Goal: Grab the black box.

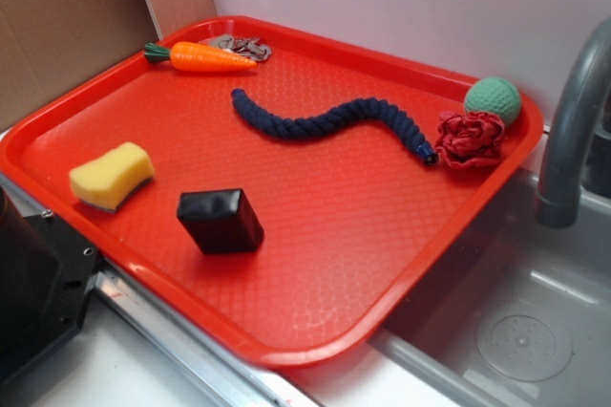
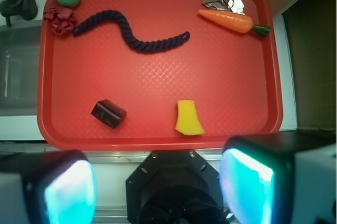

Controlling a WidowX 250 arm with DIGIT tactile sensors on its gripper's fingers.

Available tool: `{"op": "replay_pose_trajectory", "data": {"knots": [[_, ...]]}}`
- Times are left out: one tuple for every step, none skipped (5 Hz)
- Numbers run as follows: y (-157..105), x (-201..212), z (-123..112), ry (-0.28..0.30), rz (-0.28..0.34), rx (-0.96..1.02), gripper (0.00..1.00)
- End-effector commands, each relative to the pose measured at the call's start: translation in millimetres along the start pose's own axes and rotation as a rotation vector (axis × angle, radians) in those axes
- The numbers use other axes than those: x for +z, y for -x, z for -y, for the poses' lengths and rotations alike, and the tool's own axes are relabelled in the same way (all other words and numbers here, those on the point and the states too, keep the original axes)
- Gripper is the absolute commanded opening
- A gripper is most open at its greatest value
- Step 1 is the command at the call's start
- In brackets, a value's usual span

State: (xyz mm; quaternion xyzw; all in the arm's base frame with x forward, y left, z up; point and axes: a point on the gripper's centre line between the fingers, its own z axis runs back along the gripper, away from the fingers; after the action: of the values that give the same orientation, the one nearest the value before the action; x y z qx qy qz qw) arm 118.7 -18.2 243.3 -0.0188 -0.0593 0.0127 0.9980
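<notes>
Wrist view shows the gripper [image 2: 158,192] spread wide, high above the red tray [image 2: 158,141], holding nothing. The black box [image 2: 108,113] sits near the tray's front edge, apart from the yellow sponge [image 2: 188,118]. It looks light, rigid and glossy, perhaps slippery; pinching its flat opposite sides seems safest.

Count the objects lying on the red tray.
7: black box near front, yellow sponge beside it, carrot and gray scrap at one far corner, green ball and red cloth opposite, blue rope between.
</notes>
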Motion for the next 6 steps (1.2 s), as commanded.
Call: {"op": "replay_pose_trajectory", "data": {"knots": [[0.0,0.0,0.0,0.0,0.0,0.0,1.0],[-30.4,-55.4,36.7,0.031,-0.007,-0.248,1.0],[-38.0,-104.7,77.4,0.092,0.046,-0.496,1.0],[-12.0,-136.3,108.6,0.109,-0.073,-0.741,1.0],[17.0,-143.7,98.8,0.102,-0.135,-0.887,1.0],[27.3,-145.0,90.2,0.066,-0.188,-0.905,1.0]]}}
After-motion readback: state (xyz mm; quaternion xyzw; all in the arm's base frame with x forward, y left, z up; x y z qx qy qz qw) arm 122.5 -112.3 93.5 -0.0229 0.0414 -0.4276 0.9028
